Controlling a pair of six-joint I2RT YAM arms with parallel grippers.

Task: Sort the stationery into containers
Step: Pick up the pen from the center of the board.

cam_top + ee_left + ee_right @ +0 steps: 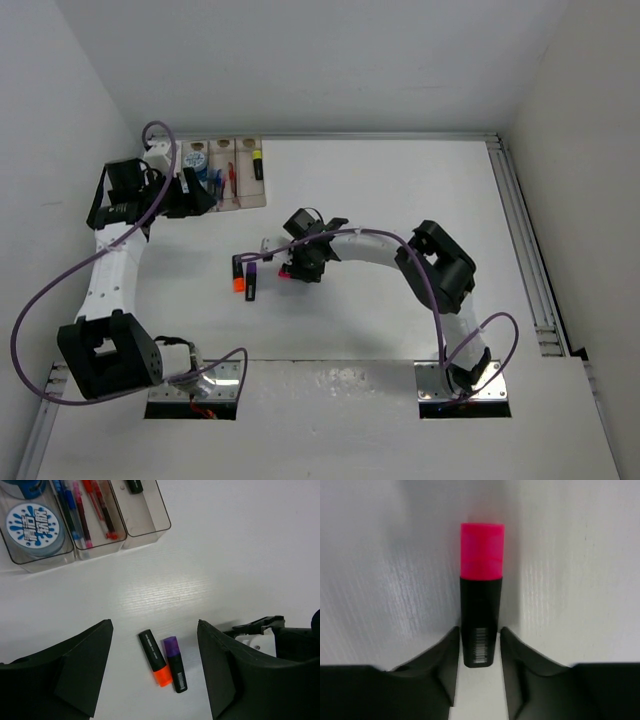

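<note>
Straddling pink highlighter (481, 600) low on its barrel, mid-frame on bench (570, 580); R gripper (479, 632) hugs it, cant tell if clamped. Squeeze square, lift straight, then to tray (250, 203) upper left. L gripper (154, 630) released.

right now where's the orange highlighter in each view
top external: orange highlighter left of centre, orange cap toward the arm bases.
left wrist: low centre, cap toward the bottom edge.
right wrist: not in it; only a pink highlighter shows.
shared landmark: the purple highlighter lying right beside it, seen in the top and left wrist views.
</note>
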